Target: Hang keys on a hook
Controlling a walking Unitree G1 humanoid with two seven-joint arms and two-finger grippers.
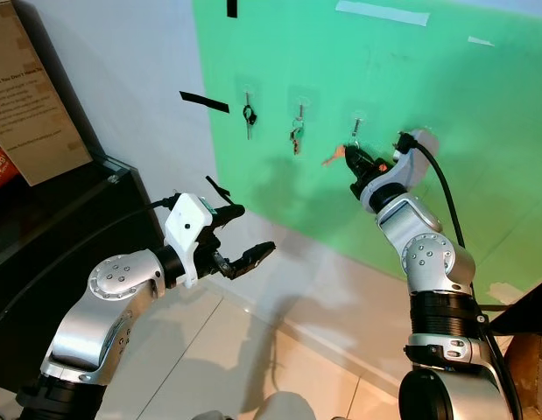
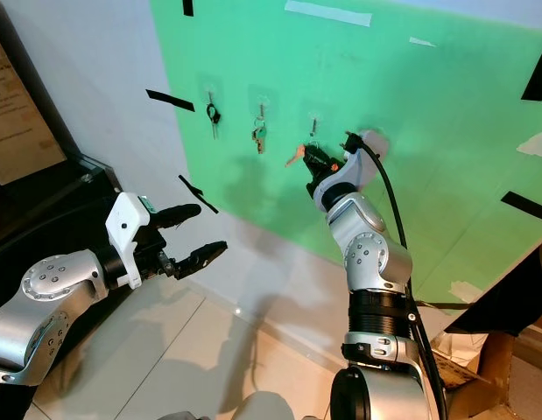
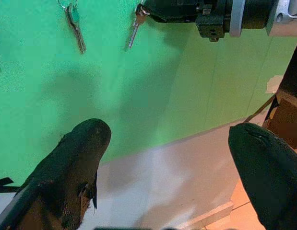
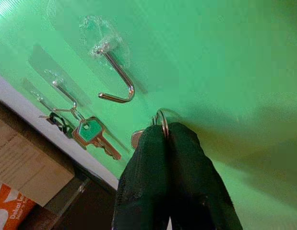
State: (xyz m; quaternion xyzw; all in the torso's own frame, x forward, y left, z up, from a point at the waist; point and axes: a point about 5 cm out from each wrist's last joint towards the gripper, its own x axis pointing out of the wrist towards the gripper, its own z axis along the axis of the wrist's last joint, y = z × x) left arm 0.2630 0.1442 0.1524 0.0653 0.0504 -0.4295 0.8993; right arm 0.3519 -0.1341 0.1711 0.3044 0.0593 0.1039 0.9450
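The right tool (image 4: 165,139) is pinching the key ring (image 4: 161,118) just beside the empty hook (image 4: 117,76); the left tool (image 1: 244,236) is hanging open.

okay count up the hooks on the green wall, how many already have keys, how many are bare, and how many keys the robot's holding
Hooks with keys: 2 (left hook, middle hook)
Bare hooks: 1 (right hook)
Key sets in the right pincer: 1 (key ring)
Total: 3 hooks, 3 key sets

Right pincer (image 2: 313,161) with key (image 2: 295,157) just below bare hook (image 2: 313,128) on green wall (image 2: 446,131).
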